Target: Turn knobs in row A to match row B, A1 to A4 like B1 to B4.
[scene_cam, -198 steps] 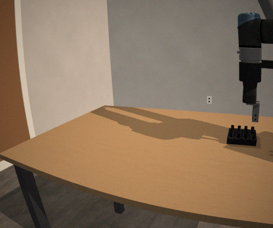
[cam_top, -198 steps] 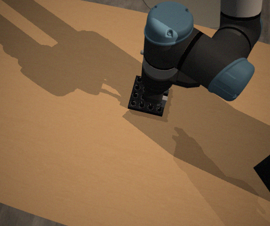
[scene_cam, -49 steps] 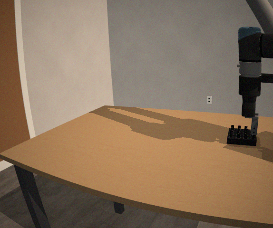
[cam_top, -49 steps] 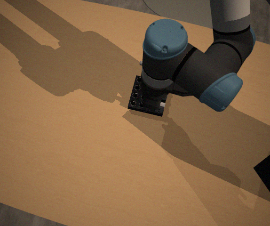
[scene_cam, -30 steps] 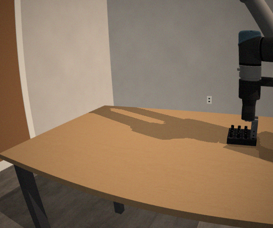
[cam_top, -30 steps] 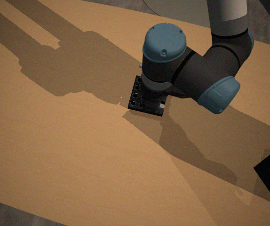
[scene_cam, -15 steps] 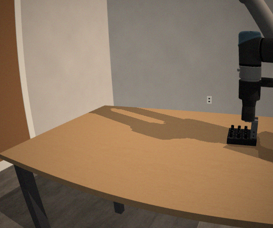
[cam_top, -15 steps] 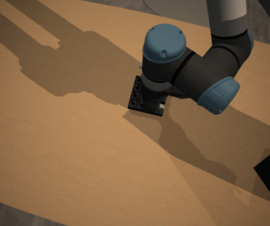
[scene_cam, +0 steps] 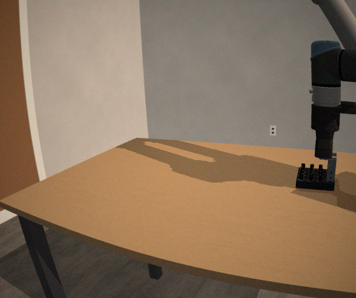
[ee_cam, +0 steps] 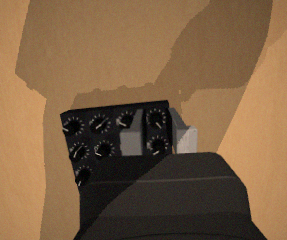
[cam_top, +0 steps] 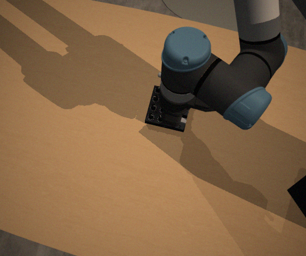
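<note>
Knob box [cam_top: 164,126] [scene_cam: 312,185] [ee_cam: 114,135] sits on the table [cam_top: 92,178] [scene_cam: 172,205] [ee_cam: 3,150], directly below your gripper [cam_top: 181,121] [scene_cam: 330,178] [ee_cam: 156,120]. Fingers part-open, nothing visibly clamped. In the wrist view, one finger [ee_cam: 131,140] stands between knob columns; the other [ee_cam: 185,137] lies along the box's outer edge. Bare tabletop adjoins that outer finger, giving you sideways room; inward, neighbouring knobs crowd the first finger. Your gripper body hides the box's near portion in that view; from above, the arm [cam_top: 216,85] covers much of it. Printed names: too small to read. Fingertip contact: you cannot tell.
</note>
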You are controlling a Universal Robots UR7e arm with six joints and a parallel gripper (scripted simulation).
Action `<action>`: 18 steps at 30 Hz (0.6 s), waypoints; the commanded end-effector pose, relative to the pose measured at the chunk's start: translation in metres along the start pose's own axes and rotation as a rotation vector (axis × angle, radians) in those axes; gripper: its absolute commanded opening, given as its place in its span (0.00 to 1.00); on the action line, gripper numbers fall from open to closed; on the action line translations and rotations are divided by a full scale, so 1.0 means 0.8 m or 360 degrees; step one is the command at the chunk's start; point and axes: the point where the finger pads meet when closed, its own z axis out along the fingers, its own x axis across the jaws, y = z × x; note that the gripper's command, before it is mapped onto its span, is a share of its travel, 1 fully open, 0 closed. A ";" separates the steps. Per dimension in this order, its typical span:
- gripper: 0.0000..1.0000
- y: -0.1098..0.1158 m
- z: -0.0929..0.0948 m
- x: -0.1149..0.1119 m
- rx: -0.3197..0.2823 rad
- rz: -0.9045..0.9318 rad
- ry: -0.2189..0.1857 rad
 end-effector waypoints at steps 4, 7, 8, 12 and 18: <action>0.46 0.000 0.000 0.000 -0.0002 0.0000 0.0000; 0.46 0.000 0.000 0.000 -0.0002 0.0000 0.0000; 0.46 0.000 0.000 0.000 -0.0002 0.0000 0.0000; 0.30 0.000 0.000 0.000 -0.0002 0.0000 0.0000; 0.30 0.000 0.000 0.000 -0.0002 0.0000 0.0000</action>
